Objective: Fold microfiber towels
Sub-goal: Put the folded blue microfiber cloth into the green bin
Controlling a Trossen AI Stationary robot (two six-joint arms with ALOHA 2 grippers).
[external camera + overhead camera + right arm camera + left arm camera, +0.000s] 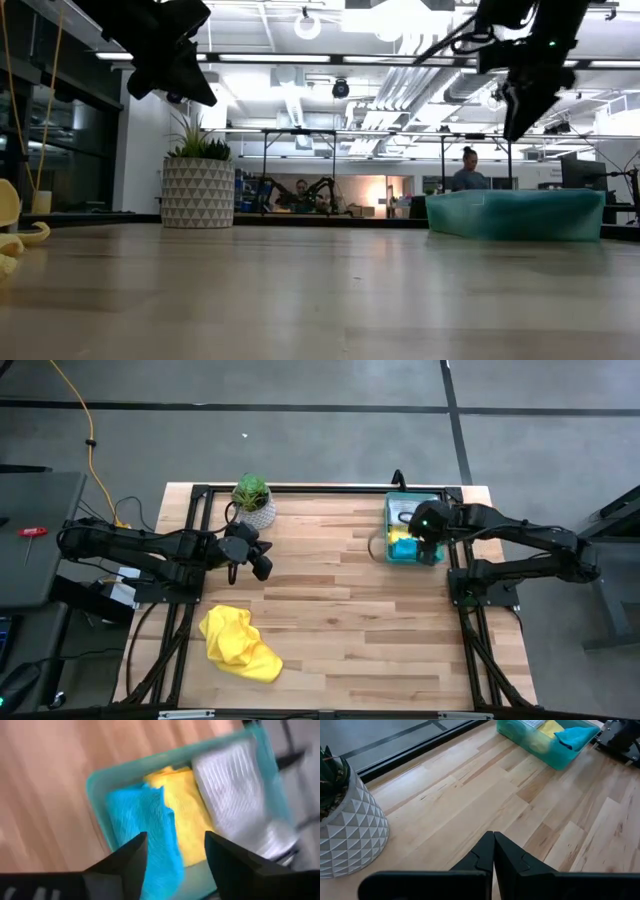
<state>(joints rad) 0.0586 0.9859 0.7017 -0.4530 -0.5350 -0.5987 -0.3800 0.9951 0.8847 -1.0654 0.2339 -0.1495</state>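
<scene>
i am hovering my right tool (175, 852), fingers apart, over the tray (95, 782), aiming to pinch the teal towel (137, 820) next.

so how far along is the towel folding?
Done, apparently: teal, yellow and grey-white towels lie in the tray. In hand: nothing; the right gripper hangs open and empty over the tray, the left gripper is shut near the plant. Left: a crumpled yellow towel at the table's front left.
</scene>
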